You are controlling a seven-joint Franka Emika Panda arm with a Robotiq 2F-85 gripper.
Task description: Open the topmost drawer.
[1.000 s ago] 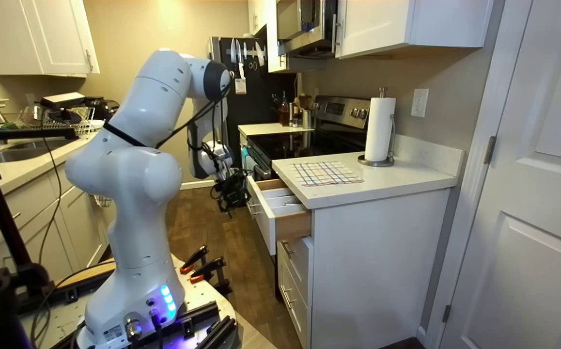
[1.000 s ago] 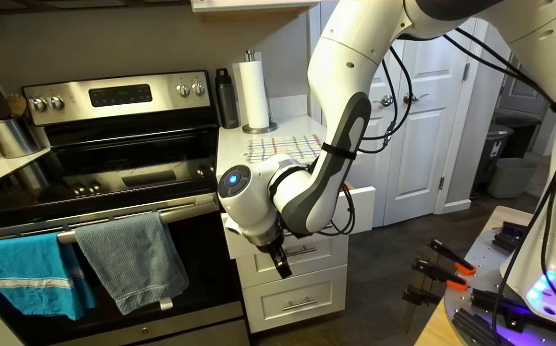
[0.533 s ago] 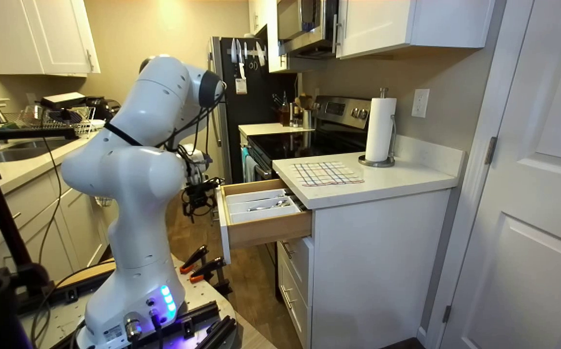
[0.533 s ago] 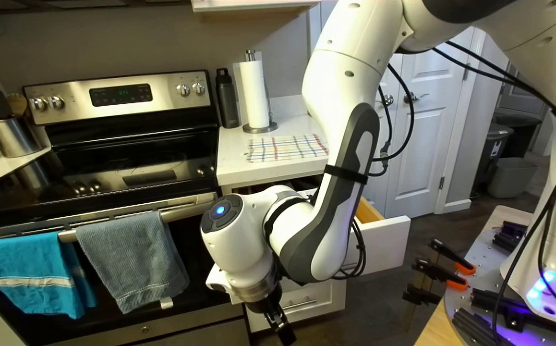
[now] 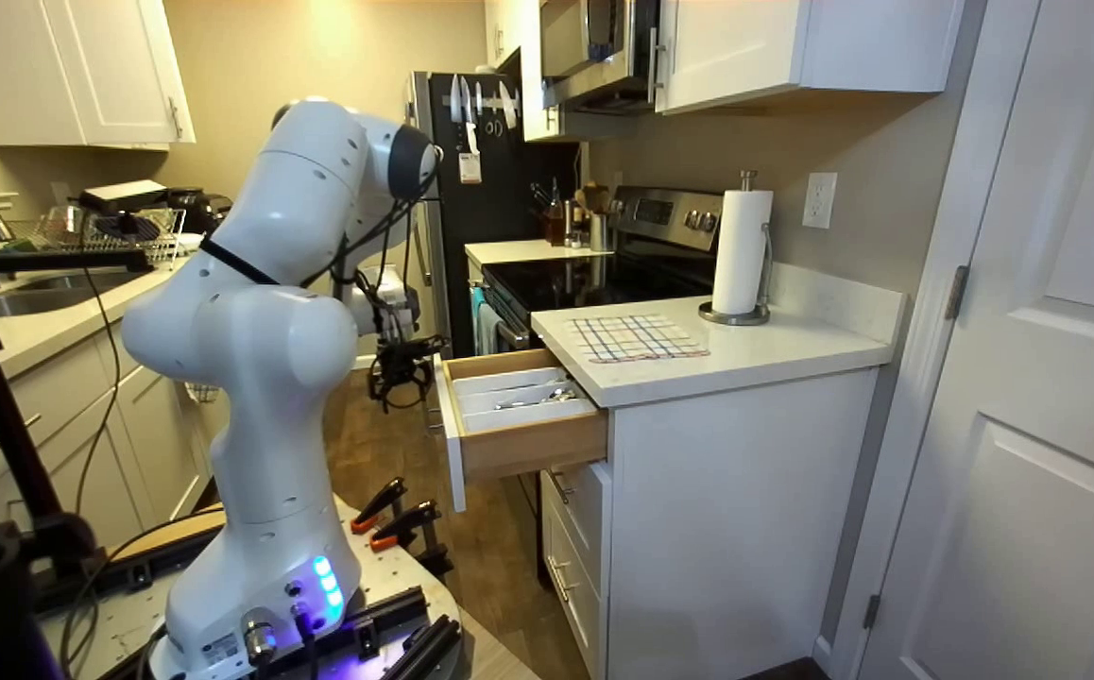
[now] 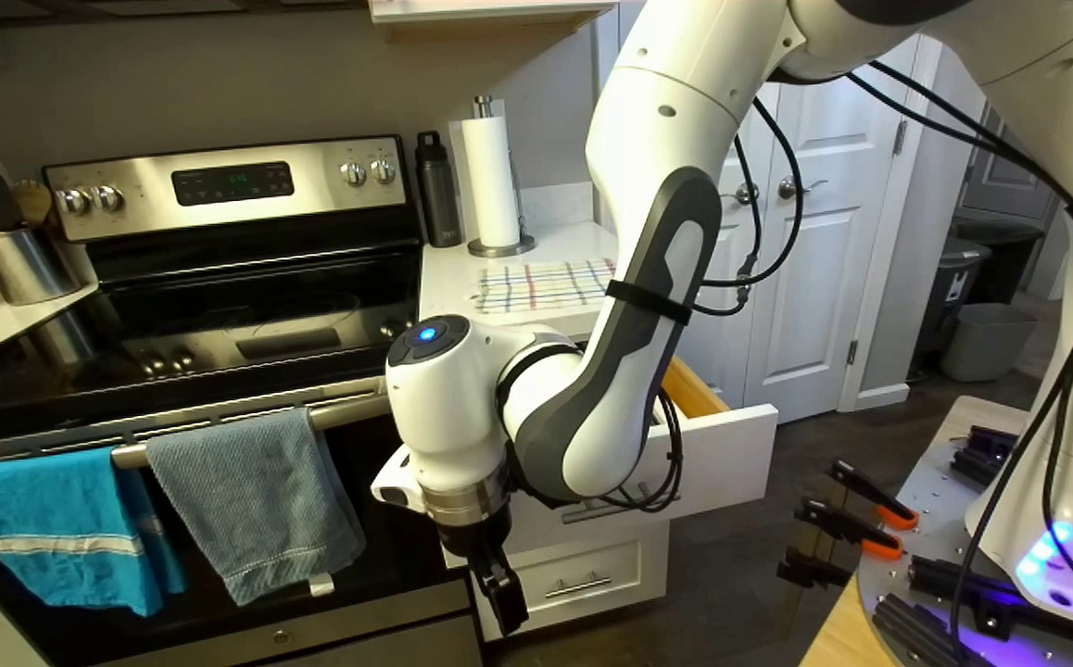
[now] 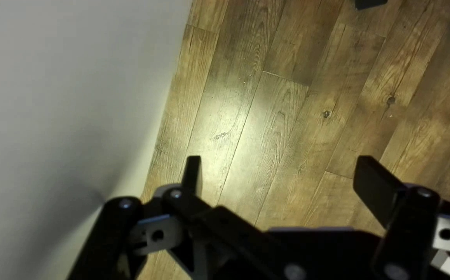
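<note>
The topmost drawer [image 5: 536, 451] is white-fronted with wooden sides and stands pulled well out from under the counter. It holds a white divided tray [image 5: 509, 382] with metal cutlery. In an exterior view its front [image 6: 722, 459] and bar handle [image 6: 611, 506] show, partly behind the arm and cables. My gripper [image 5: 402, 376] is just outside the drawer front, and in an exterior view it [image 6: 511, 611] points down, left of and below the handle. In the wrist view the gripper's fingers [image 7: 277, 167] are wide apart with only floor between them. A blurred pale surface [image 7: 61, 85] is close on the left.
Two closed drawers [image 6: 583, 579] are below. The counter [image 5: 745, 364] holds a checked cloth [image 5: 637, 338] and a paper towel roll [image 5: 742, 253]. The stove [image 6: 240, 343] with hanging towels [image 6: 258, 500] is beside the drawers. Black clamps [image 5: 405, 519] are on the robot's base table.
The drawer slid far outward over the earlier frames, then back in slightly. My gripper moved outward and down with it, then rose a little and shifted toward the stove, apart from the handle.
</note>
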